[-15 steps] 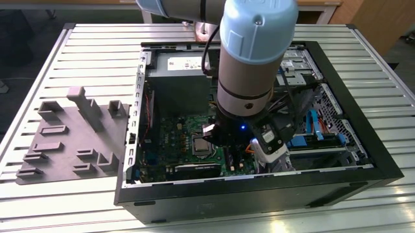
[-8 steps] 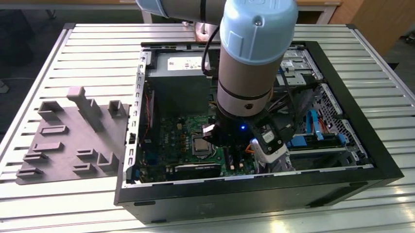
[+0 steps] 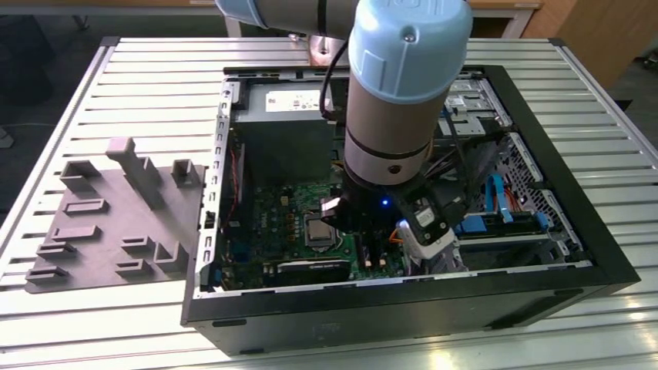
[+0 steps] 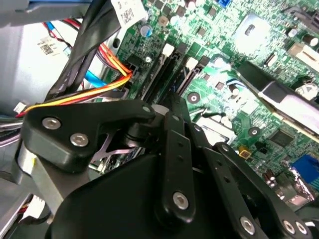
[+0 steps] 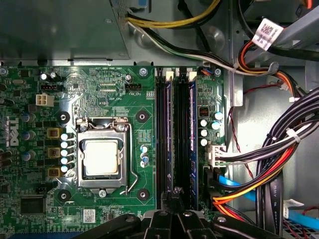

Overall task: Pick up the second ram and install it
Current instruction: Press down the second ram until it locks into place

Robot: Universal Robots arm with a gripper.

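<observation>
From my remote seat, starting at the exterior view's left, I see the gray fixture [image 3: 113, 220] with its upright posts lying on the slatted table [image 3: 82, 85], just beside the open computer case [image 3: 575, 254]. Further right, inside the case, the arm [image 3: 401, 85] reaches straight down over the motherboard [image 3: 277, 223], and its gripper [image 3: 355, 223] hangs low above the board next to the processor socket [image 3: 320, 235]. In the first wrist view the socket [image 5: 102, 158] sits to one side of the black memory slots [image 5: 177, 134], and I can make out two sticks lying in those slots, the second ram [image 5: 192, 144] in the slot nearer the bundled cables [image 5: 259, 169], parallel to and close beside the first ram [image 5: 168, 144]. The gripper's dark linkage [image 5: 172, 221] sits directly over the near end of the slots. In the second wrist view the gripper [image 4: 169, 107] points down at the same slots [image 4: 164, 69], with orange and yellow wires [image 4: 99, 89] running just beside them. Its fingers are together.
</observation>
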